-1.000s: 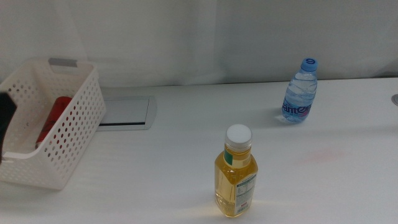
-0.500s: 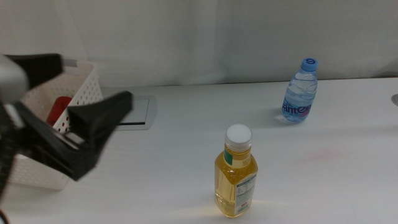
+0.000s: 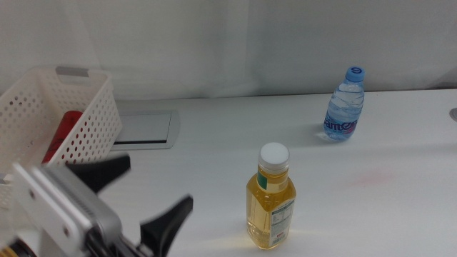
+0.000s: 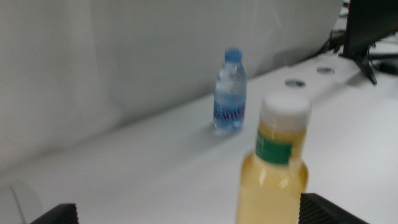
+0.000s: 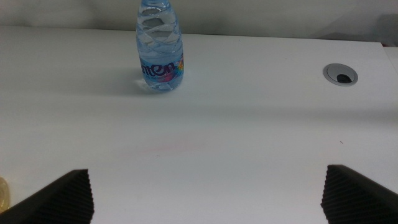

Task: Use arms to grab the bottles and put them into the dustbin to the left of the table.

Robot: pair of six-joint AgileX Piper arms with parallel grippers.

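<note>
Left gripper (image 3: 146, 193) hovering wide open beside the yellow bottle (image 3: 270, 200), water bottle (image 3: 345, 105) standing well beyond, can (image 3: 63, 133) lying in bin (image 3: 78, 121) behind, right gripper (image 5: 205, 193) waiting, spread wide

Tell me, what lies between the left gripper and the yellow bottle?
Nothing: the middle view shows bare table between the open left gripper and the yellow bottle.

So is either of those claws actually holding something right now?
No. The left gripper is open beside the yellow bottle, not touching it. The right gripper is open too, with nothing between its jaws.
</note>
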